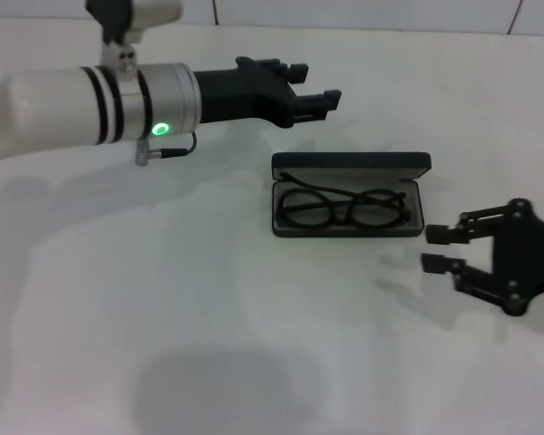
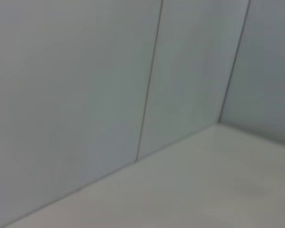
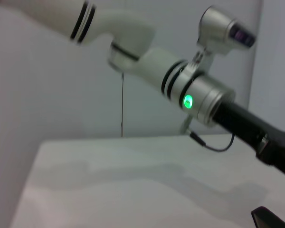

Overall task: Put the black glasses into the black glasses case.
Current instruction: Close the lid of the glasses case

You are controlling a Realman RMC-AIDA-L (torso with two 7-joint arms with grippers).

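The black glasses case (image 1: pixel 350 166) lies open in the middle of the white table, its lid standing up at the back. The black glasses (image 1: pixel 344 207) lie folded inside it on the grey lining. My left gripper (image 1: pixel 315 83) hovers open and empty above the table, behind and left of the case. My right gripper (image 1: pixel 437 249) is open and empty, low over the table just right of the case. In the right wrist view the left arm (image 3: pixel 199 92) shows with its green light; a black corner of the case (image 3: pixel 268 218) shows at the edge.
The white table (image 1: pixel 208 299) stretches around the case. A tiled wall (image 2: pixel 85 85) stands behind the table. The left arm's white forearm (image 1: pixel 63 104) reaches across the back left.
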